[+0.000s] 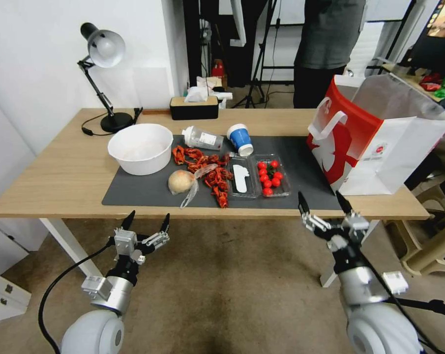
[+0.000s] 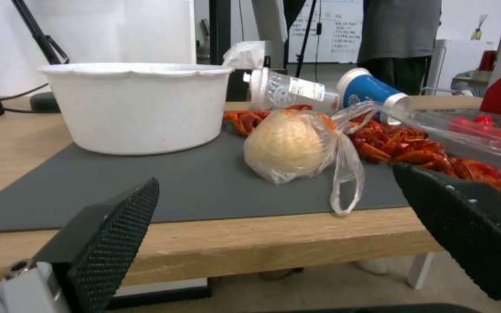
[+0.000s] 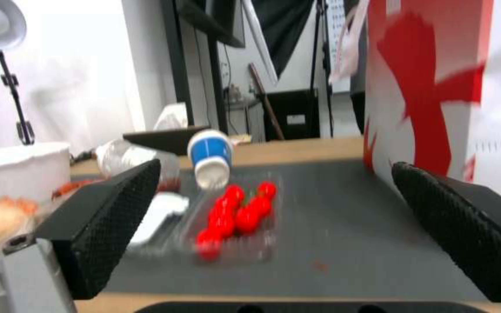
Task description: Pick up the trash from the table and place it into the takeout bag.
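1. The trash lies on the dark grey mat (image 1: 301, 167) that covers the middle of the long light-wood table (image 1: 60, 182): a pale round pulp bowl (image 1: 140, 148) at the mat's left end, a beige round lump in a clear plastic bag (image 1: 182, 181) just in front of it, and a scatter of red shell scraps (image 1: 207, 172) beside the lump.
2. Behind the scraps a clear labelled plastic bottle (image 1: 201, 138) lies on its side, and next to it a blue-and-white paper cup (image 1: 240, 139) is tipped over.
3. A clear hinged plastic tray (image 1: 259, 182) sits mid-mat, with small red tomatoes (image 1: 270, 177) in its right half.
4. The large red-and-white paper takeout bag (image 1: 374, 142) stands upright at the table's right end, mouth open, flat white handle (image 1: 330, 123) toward the mat.
5. The left gripper (image 1: 147, 221) hangs before the table's front edge, below the bagged lump, fingers spread apart and empty.
6. The right gripper (image 1: 324, 202) hovers at the front edge near the bag's corner, jaws wide and empty.
7. A black desk lamp (image 1: 104, 73) and a dark tissue box (image 1: 193, 107) stand along the far side.
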